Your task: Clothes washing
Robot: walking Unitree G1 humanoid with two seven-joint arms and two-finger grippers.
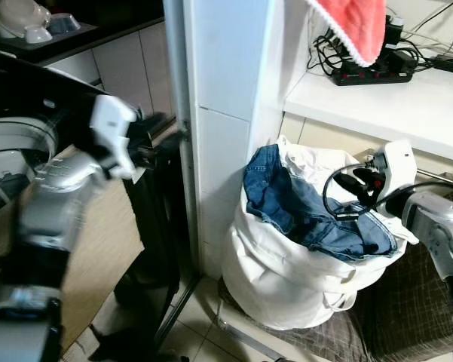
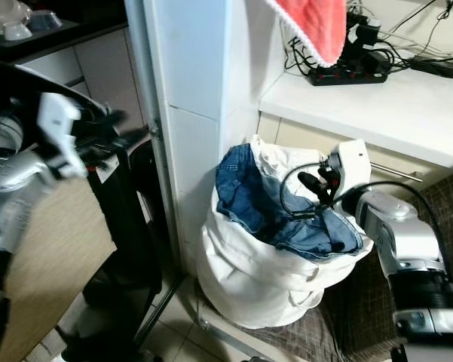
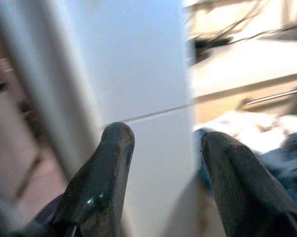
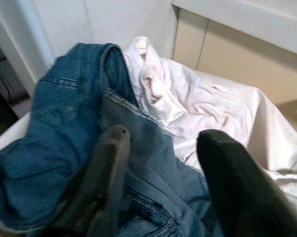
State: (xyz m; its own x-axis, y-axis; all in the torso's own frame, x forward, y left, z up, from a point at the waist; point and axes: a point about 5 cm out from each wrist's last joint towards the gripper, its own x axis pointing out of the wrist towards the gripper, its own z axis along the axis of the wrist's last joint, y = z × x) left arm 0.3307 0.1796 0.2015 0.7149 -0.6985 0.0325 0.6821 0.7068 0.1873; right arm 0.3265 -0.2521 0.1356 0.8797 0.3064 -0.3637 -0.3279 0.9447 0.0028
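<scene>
The jeans (image 1: pixel 309 207) lie heaped on a white garment in the white laundry bag (image 1: pixel 286 279), which sits below the bench (image 1: pixel 392 98). My right jaws (image 4: pixel 160 163) hang spread just above the denim, presumably to pick it; my left jaws (image 3: pixel 163 163), also spread and empty, face the white pillar beside the bag. No readable labels.

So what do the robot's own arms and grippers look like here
Both arms are silver metal with black joint sections and white housings at the wrists. The right arm carries a looped black cable beside its wrist. The right gripper and left gripper each have two long, rounded black fingers.
</scene>
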